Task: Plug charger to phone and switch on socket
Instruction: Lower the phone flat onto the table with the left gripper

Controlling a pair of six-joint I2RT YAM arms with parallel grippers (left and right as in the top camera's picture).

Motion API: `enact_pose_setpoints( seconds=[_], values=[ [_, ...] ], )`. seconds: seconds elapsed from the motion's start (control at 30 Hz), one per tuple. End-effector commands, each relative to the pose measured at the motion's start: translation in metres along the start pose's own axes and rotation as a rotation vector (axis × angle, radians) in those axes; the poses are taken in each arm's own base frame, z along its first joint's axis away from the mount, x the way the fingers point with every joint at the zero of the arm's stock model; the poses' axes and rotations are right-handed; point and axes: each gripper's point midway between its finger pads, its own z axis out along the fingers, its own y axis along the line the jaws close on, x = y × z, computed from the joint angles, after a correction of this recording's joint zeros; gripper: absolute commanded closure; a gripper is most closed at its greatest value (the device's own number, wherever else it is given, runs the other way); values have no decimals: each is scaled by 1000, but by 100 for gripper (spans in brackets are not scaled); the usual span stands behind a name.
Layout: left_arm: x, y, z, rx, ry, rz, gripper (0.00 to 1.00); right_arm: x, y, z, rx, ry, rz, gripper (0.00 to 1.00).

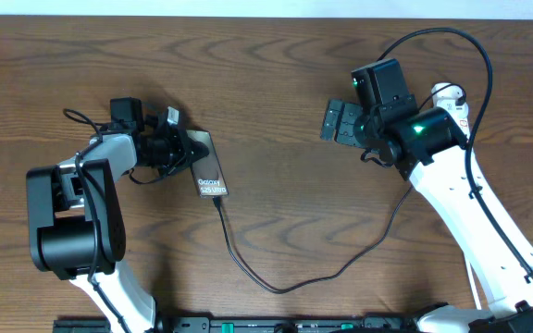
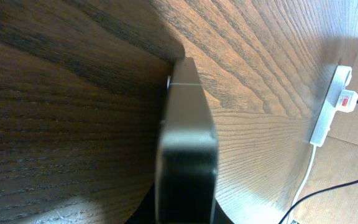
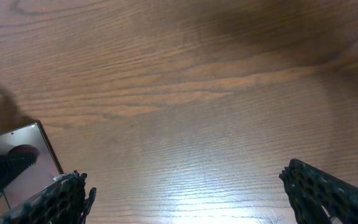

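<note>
The phone (image 1: 209, 173) lies tilted at the table's left middle, its "Galaxy S25 Ultra" lettering facing up. My left gripper (image 1: 176, 145) is shut on its far end. In the left wrist view the phone (image 2: 187, 134) shows edge-on between the jaws. The charger cable (image 1: 276, 289) runs from the phone's near end in a loop to the right. The socket (image 2: 333, 102), with its red switch, lies far right; in the overhead view it (image 1: 447, 92) is mostly hidden behind my right arm. My right gripper (image 1: 339, 120) is open and empty above bare wood (image 3: 191, 199).
The phone's corner (image 3: 23, 146), with a left gripper finger on it, shows at the left of the right wrist view. The socket's white lead (image 2: 306, 168) trails toward the table edge. My right arm's thick black cable (image 1: 452, 37) arcs above it.
</note>
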Motion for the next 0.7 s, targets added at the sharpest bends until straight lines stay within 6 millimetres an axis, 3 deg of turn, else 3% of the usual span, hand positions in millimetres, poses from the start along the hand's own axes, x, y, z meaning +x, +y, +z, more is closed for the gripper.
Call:
enact_pose_setpoints(
  seconds=[0.0, 0.07, 0.17, 0.27, 0.43, 0.67],
  values=[
    [-6, 12, -2, -80, -26, 16, 93, -5, 0, -6, 3, -23, -7, 1],
    [-5, 12, -2, -81, -25, 15, 92, -5, 0, -6, 3, -23, -7, 1],
    [-4, 12, -2, -82, -22, 12, 83, -5, 0, -6, 3, -23, -7, 1],
    [-4, 12, -2, -83, -19, 9, 83, -5, 0, -6, 3, -23, -7, 1],
    [-3, 13, -2, -85, -17, 7, 68, -5, 0, -6, 3, -22, -7, 1],
    [4, 40, -7, -237, -11, -38, 50, -5, 0, -6, 3, -23, -7, 1]
  ],
)
